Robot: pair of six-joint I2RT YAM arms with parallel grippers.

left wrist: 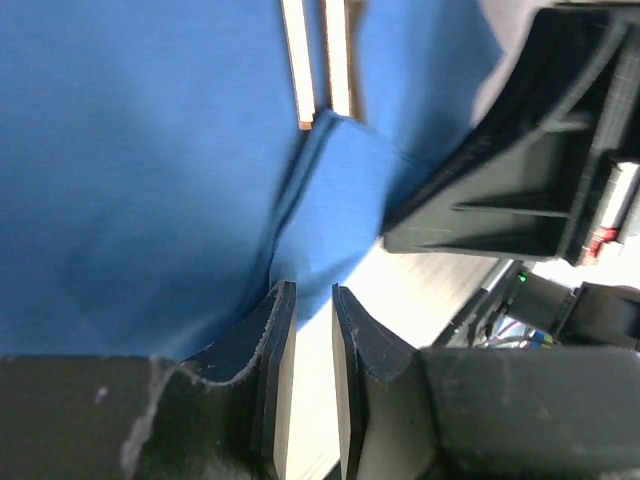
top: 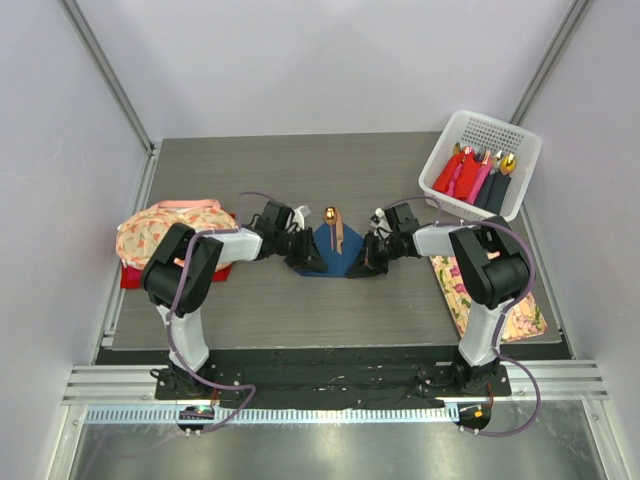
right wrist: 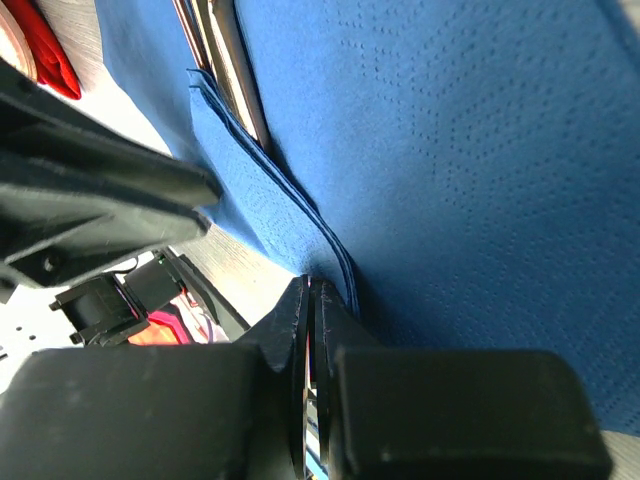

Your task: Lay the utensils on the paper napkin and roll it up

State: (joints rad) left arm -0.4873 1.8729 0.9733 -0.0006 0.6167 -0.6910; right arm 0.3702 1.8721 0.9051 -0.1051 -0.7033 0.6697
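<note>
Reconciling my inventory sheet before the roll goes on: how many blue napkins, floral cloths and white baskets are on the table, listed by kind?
blue napkin: 1
floral cloths: 2
white basket: 1
Total: 4

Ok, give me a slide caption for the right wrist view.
Right gripper closed on a folded corner of the paper napkin, the utensils lying on the sheet beside the fold.
</note>
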